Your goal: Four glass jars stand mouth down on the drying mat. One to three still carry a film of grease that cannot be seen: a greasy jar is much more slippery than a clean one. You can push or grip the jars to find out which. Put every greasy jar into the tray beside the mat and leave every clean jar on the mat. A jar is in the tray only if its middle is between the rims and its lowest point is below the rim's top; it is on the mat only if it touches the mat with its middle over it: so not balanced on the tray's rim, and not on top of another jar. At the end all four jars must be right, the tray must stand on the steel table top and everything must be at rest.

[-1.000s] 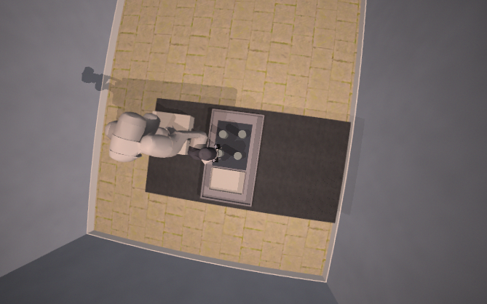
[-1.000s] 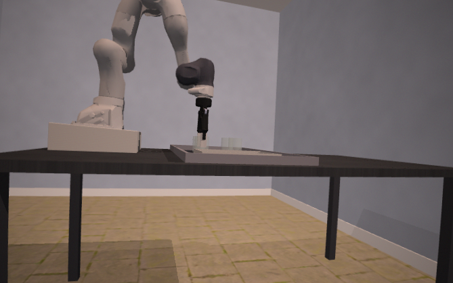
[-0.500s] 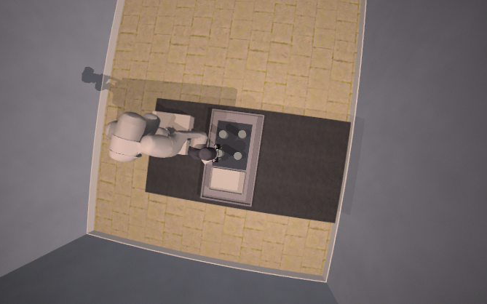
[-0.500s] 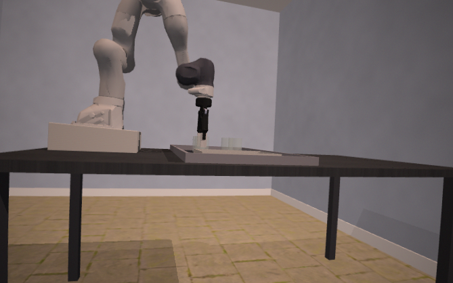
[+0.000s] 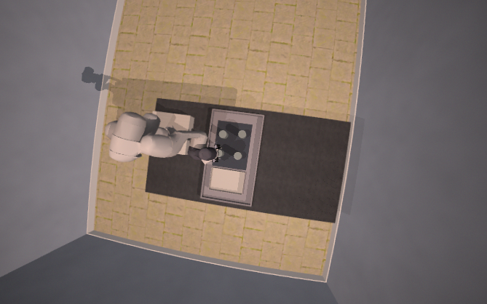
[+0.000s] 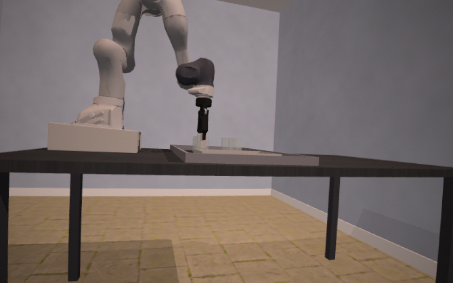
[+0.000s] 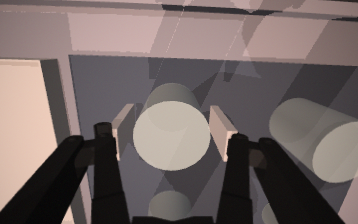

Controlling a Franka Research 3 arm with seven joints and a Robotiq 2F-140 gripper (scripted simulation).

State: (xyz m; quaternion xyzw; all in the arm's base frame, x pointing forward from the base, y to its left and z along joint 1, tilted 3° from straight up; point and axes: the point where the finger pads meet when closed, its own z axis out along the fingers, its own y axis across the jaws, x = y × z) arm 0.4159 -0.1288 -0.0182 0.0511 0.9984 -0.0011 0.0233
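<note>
1. Counter: I have the dark counter point(image 5: 298, 166) point(image 6: 221, 169) as the supporting surface; side names here are the robot's own

2. Arm: My arm point(image 5: 158, 146) point(image 6: 175, 30) rises from a pale base block point(image 5: 188, 121) point(image 6: 91, 137) beside the counter's robot-side short edge and reaches toward the far short edge

3. Panel: The rimmed grey panel point(image 5: 254, 158) point(image 6: 252, 160) point(image 7: 25, 30) spans most of the counter's width between its long edges, nearer the robot-side short edge

4. Mat: The dark drying mat point(image 5: 234, 164) point(image 7: 105, 75) lies within the panel, toward the counter's left long edge

5. Tray: The cream tray point(image 5: 244, 181) point(image 6: 266, 153) point(image 7: 10, 140) sits beside the mat, toward the right long edge, with no jar inside

6. Pincer: I have the pincer point(image 5: 218, 153) point(image 6: 203, 140) point(image 7: 172, 116) pointing down, partly spread and pinching nothing, its pads on opposite sides of one jar; whether either pad touches the glass I cannot tell

7. Jars: All four stand upright on the mat:
- the straddled jar point(image 5: 219, 153) point(image 7: 171, 135), nearest the tray and the robot-side short edge
- the far right jar point(image 5: 237, 156) point(image 6: 235, 143) point(image 7: 170, 205), toward the far short edge
- the near left jar point(image 5: 223, 134) point(image 6: 195, 141) point(image 7: 350, 152), toward the robot-side left corner
- the far left jar point(image 5: 242, 134) point(image 6: 224, 143) point(image 7: 269, 214), toward the far left corner
</note>
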